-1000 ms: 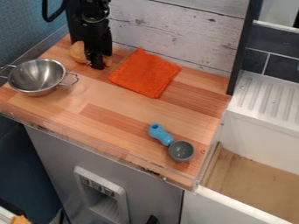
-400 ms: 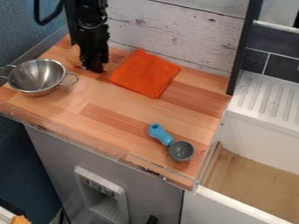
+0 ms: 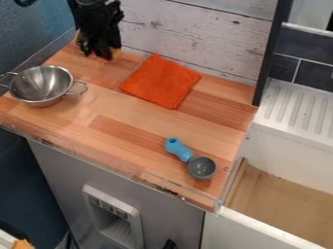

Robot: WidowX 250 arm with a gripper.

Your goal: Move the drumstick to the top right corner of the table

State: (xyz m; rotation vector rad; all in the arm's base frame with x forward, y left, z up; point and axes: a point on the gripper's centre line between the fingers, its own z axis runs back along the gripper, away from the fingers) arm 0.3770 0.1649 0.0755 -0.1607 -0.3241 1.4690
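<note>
Gripper: positioned at the upper left of the work surface, near the back wall panel; whether it is open, closed or gripping cannot be determined. Drumstick: located at the gripper, largely hidden behind it, with small tan portions visible on both sides; contact with the surface cannot be confirmed. Orange cloth: lies flat to the right of the gripper, near the back edge. Metal colander: stands at the left edge, one handle directed inward. Blue-handled scoop: lies near the front right corner, cup toward the front edge. Lateral room: bare wood extends from the cloth to the dark post at the back right corner, and diagonally between colander and scoop
</note>
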